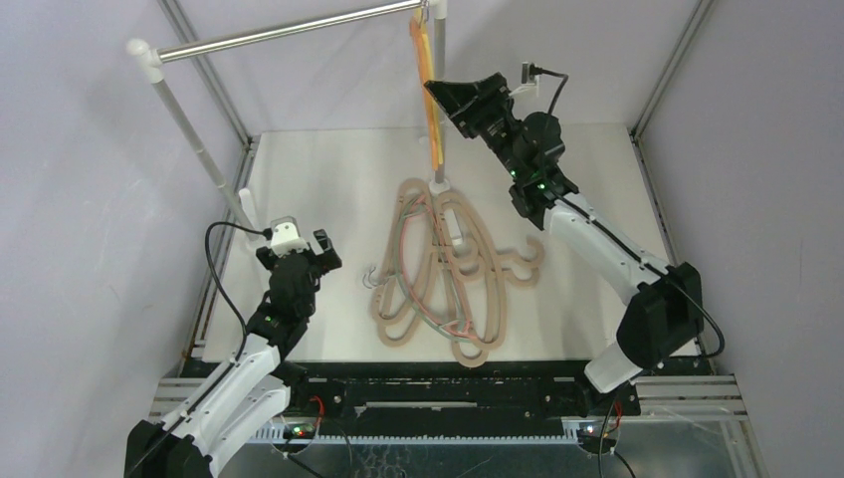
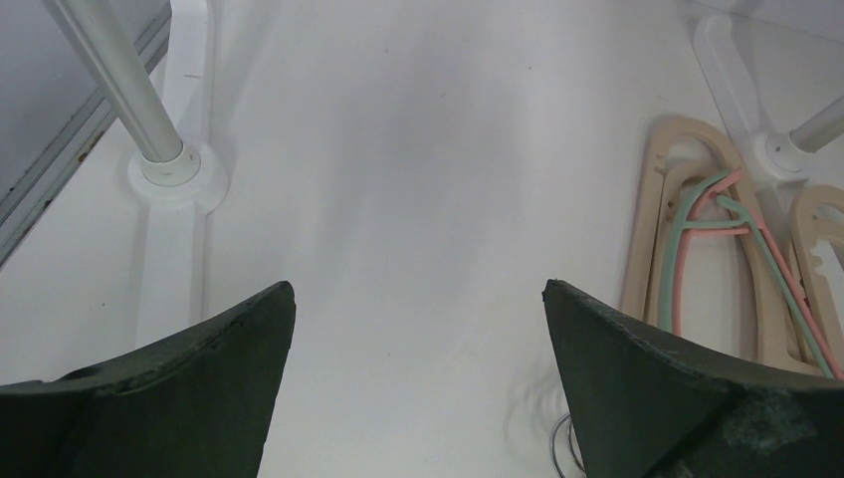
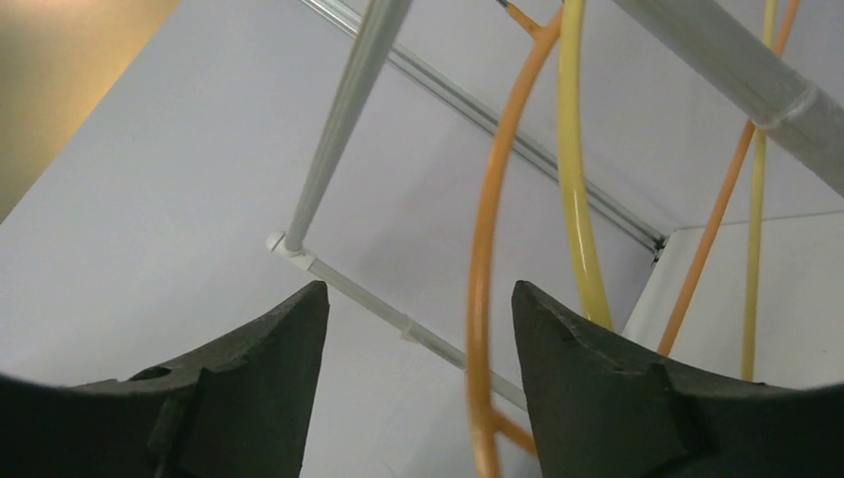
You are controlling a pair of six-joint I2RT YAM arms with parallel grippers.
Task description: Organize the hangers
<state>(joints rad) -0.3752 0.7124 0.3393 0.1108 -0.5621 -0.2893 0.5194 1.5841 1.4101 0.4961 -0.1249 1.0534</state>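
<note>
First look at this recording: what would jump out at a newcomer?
A tangled pile of tan hangers lies in the middle of the table. Above it, an orange hanger and a yellow hanger hang at the right end of the silver rail. The right gripper is raised beside them, jaws open.

Orange hanger (image 3: 483,249) and yellow hanger (image 3: 568,149), tops beyond the right wrist view's edge.

The top view looks down from behind the arm bases across the whole counter (image 1: 328,179). Left wrist view faces it low, sharing the hanger pile (image 2: 642,229); right wrist view tilts up, close to the rail (image 1: 289,30).
</note>
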